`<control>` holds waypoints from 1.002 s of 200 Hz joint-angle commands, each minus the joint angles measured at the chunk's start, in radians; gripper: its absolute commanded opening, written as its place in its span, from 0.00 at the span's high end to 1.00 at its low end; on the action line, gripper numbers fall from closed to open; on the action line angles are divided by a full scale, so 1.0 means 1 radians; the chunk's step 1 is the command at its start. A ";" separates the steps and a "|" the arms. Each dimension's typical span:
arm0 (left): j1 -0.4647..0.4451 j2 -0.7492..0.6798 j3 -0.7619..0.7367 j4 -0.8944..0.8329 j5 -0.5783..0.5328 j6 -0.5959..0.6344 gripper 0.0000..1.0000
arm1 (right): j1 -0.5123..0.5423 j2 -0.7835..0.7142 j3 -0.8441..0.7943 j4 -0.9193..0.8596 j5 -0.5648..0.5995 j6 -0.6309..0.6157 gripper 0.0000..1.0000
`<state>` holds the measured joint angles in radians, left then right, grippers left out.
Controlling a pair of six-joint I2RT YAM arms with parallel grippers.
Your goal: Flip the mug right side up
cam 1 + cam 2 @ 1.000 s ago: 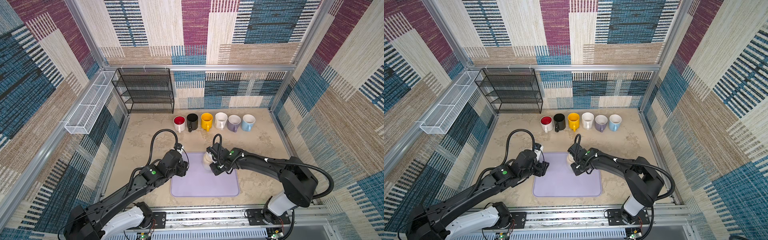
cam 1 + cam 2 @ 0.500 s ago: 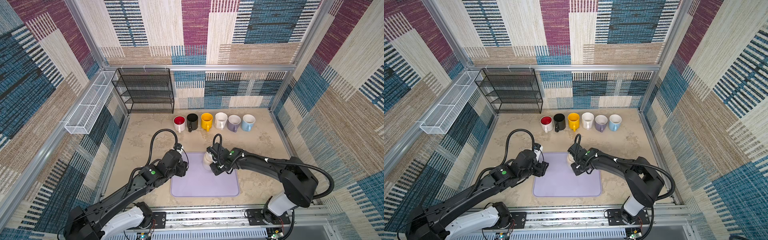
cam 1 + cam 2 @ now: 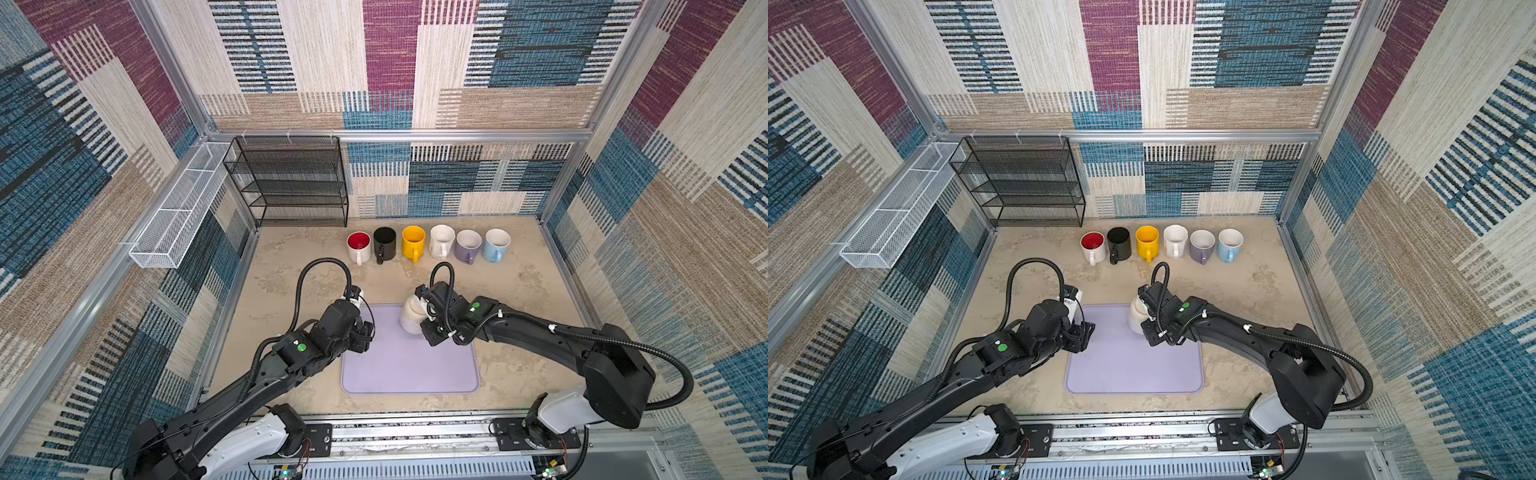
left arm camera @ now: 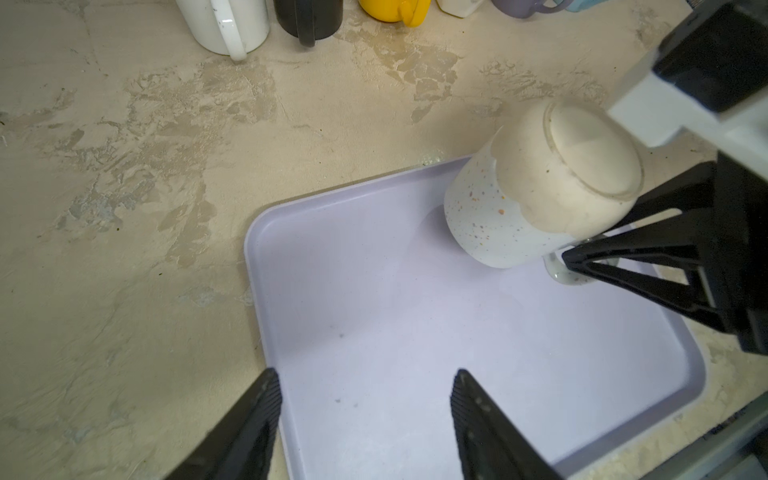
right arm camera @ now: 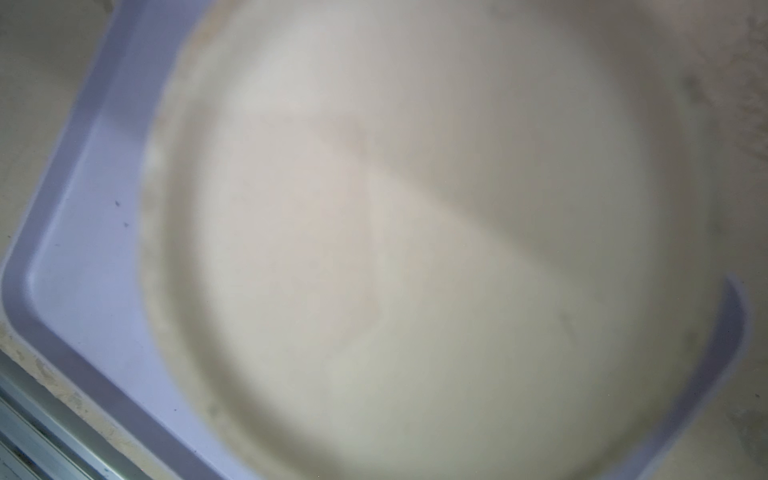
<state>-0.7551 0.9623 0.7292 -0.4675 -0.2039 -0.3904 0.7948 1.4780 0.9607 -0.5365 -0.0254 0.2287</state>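
Speckled mug is held tilted, base-up, over the tray's far edge, handle clamped by the right fingers, likely so it can be flipped. Left fingers are spread, empty.

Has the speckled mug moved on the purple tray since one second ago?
Yes. The speckled mug has been lifted a little at the far edge of the purple tray.

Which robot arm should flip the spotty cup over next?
Right. The right fingers are shut on the handle of the upside-down mug; the left fingers hang open, empty, over the tray.
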 commanded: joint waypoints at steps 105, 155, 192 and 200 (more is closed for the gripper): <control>0.021 -0.019 -0.057 0.082 0.048 -0.030 0.35 | -0.141 -0.036 -0.156 0.601 -0.324 0.125 1.00; 0.063 -0.047 -0.057 0.127 0.142 -0.044 0.35 | -0.171 -0.061 -0.195 0.728 -0.424 0.172 1.00; 0.090 -0.083 -0.075 0.175 0.226 -0.060 0.35 | -0.184 -0.074 -0.192 0.784 -0.469 0.199 1.00; 0.098 -0.087 -0.082 0.191 0.247 -0.065 0.35 | -0.187 -0.076 -0.191 0.794 -0.482 0.205 1.00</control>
<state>-0.6727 0.8871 0.6609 -0.3424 -0.0383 -0.4236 0.6144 1.4204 0.7616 0.0845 -0.4442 0.4080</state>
